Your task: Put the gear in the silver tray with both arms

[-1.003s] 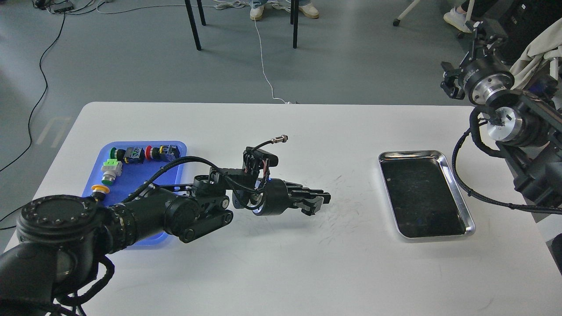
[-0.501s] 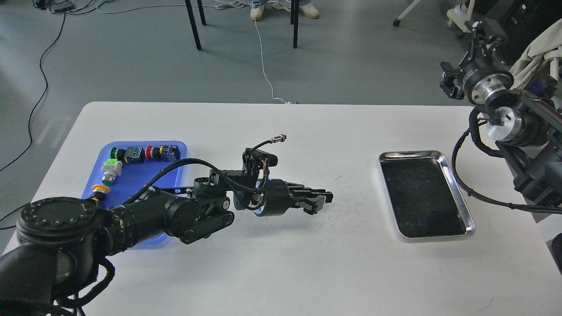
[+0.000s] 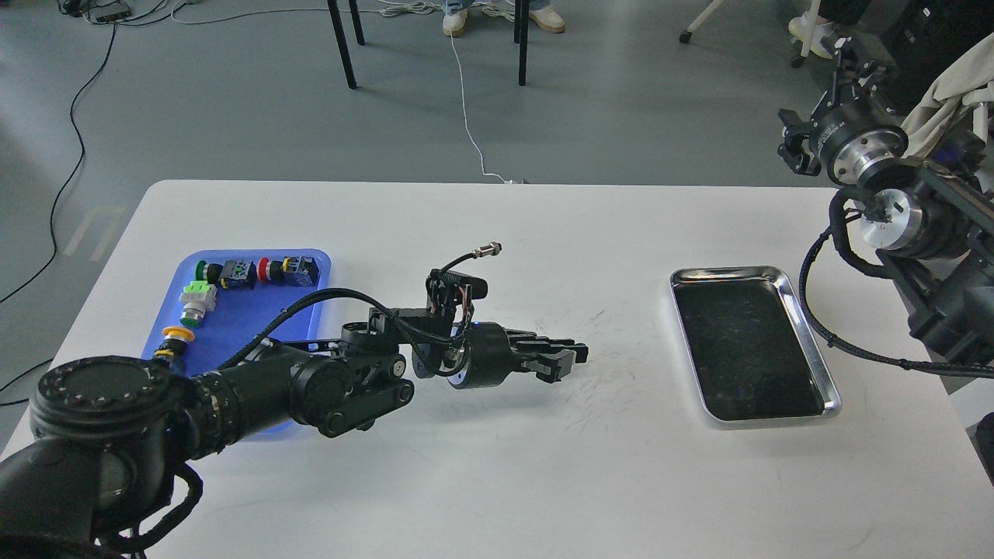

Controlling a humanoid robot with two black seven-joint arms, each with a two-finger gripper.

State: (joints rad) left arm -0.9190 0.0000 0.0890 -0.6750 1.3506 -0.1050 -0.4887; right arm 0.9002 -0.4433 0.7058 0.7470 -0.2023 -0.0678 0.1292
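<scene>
Nearest, at lower left: thick black shoulder and elbow links of the left arm [image 3: 233,388], reaching rightward low over the white bench [image 3: 497,481], looped black cable riding along its top. At its far end, the left gripper [image 3: 571,359], lying level and pointing right toward the silver tray [image 3: 811,341]; fingers [image 3: 555,345] pressed close together with no visible gap, nothing seen between them. Small bracket with a metal-tipped cable stub [image 3: 485,251] standing up from the wrist.

Right of the gripper, well apart from it: silver tray resting flat on the bench near the right edge, raised shiny rim, dark reflective floor holding nothing visible. Faint scuff marks [image 3: 598,380] on the bench between gripper and tray.

Behind the left arm, partly hidden by it: blue tray [image 3: 311,268] on the bench's left side, carrying small switch parts along its far and left edges, including a green-and-white part [image 3: 196,299], a yellow-capped button [image 3: 177,335], a red button [image 3: 265,269] and dark blocks [image 3: 237,273].

Farther back at the right edge: right arm [image 3: 893,217] raised clear of the bench, round silver joint caps facing the view, cable looping down beside the tray. Right gripper [image 3: 792,144] small, dark and turned away beyond the bench edge; fingers spread wide apart.

Beyond the bench: grey floor with cables [image 3: 466,116] and chair legs [image 3: 342,43].
</scene>
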